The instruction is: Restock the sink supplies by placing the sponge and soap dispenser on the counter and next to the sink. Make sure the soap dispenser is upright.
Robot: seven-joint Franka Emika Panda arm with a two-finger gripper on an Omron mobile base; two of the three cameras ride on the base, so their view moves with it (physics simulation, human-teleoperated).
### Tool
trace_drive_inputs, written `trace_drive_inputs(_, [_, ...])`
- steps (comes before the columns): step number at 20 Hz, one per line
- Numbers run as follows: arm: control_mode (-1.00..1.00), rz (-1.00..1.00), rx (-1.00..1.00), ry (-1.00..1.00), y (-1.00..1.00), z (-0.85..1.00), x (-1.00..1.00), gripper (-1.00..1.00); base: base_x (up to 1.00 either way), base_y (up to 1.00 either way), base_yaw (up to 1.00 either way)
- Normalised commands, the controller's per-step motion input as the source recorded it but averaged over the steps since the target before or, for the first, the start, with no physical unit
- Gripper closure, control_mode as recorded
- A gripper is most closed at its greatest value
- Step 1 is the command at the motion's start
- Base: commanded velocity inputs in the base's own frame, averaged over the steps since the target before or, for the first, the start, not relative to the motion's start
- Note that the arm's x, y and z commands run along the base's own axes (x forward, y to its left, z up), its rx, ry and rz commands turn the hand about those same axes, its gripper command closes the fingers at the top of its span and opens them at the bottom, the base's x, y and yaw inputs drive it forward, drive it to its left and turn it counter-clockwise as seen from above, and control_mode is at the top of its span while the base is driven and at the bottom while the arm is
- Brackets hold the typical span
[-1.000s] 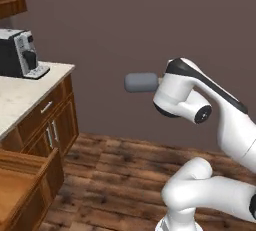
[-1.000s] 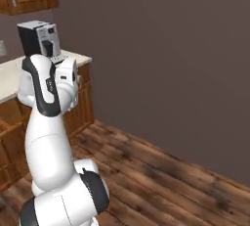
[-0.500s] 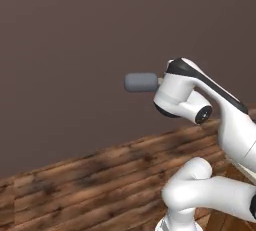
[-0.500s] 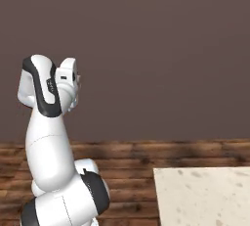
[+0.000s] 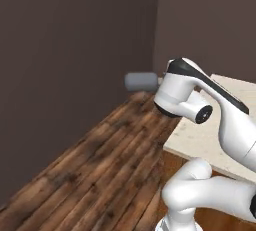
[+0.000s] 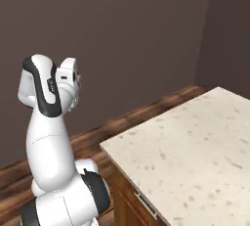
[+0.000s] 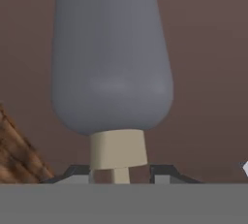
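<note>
The base has swung round — a counter (image 6: 205, 142) now sits beside the claw (image 7: 119, 177), clamped on the soap dispenser (image 7: 112, 58) held sideways; 1 placement nears.

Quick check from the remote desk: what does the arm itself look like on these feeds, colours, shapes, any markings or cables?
The arm is glossy white with rounded, tube-like links and bulbous joints. Black bands curve over the upper link and ring the base joint. A round white cap with a small dark centre closes one joint. No cables or readable markings show. The gripper has two small dark, angular fingertips.
</note>
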Motion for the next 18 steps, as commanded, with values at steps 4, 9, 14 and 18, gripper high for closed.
trace_drive_inputs(4, [1.0,0.0,0.0,0.0,0.0,0.0,0.0,1.0,0.0,0.0,-0.91])
trace_drive_inputs(9, [1.0,0.0,0.0,0.0,0.0,0.0,0.0,1.0,0.0,0.0,-0.92])
trace_drive_inputs(14, [1.0,0.0,0.0,0.0,0.0,0.0,0.0,1.0,0.0,0.0,-0.92])
trace_drive_inputs(18, [1.0,0.0,0.0,0.0,0.0,0.0,0.0,1.0,0.02,-0.04,-0.69])
